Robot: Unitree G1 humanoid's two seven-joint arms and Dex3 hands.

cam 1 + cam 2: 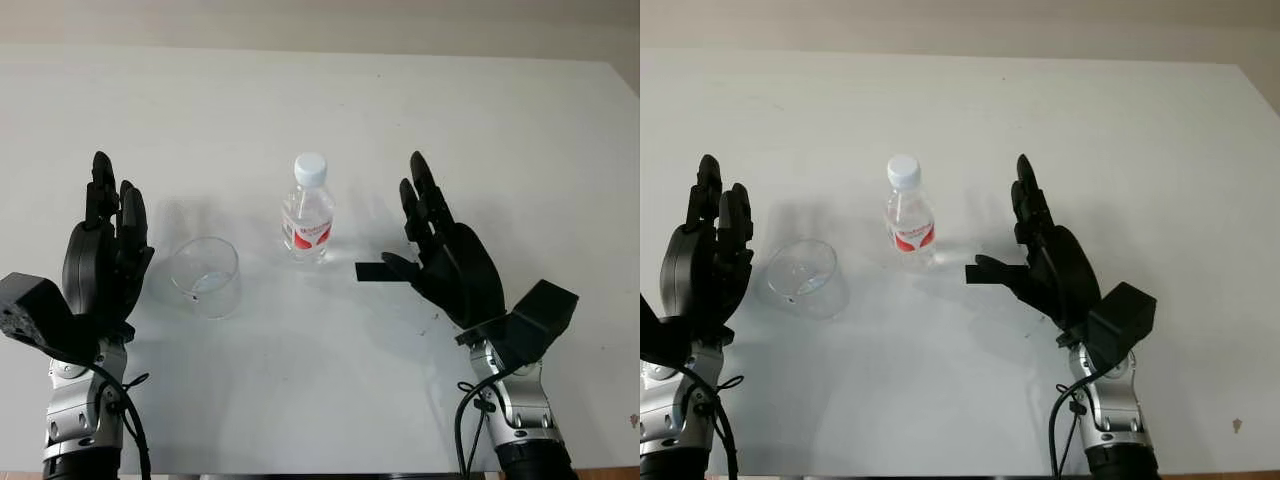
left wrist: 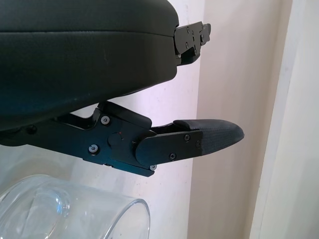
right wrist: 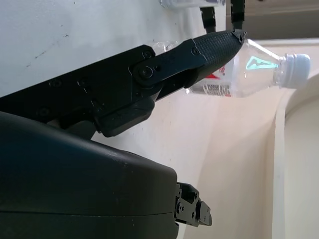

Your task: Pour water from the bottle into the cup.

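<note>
A small clear water bottle (image 1: 308,212) with a white cap and red label stands upright at the middle of the white table. A clear plastic cup (image 1: 206,276) stands to its left, apart from it. My right hand (image 1: 440,250) is open to the right of the bottle, its thumb pointing toward the bottle with a gap between them. The bottle (image 3: 249,69) lies just past that thumb in the right wrist view. My left hand (image 1: 108,250) is open just left of the cup, not touching it. The cup's rim (image 2: 75,209) sits close below the left thumb.
The white table (image 1: 330,100) stretches bare behind the bottle to a pale wall. Its right edge (image 1: 625,85) runs at the far right. The near edge lies just under both forearms.
</note>
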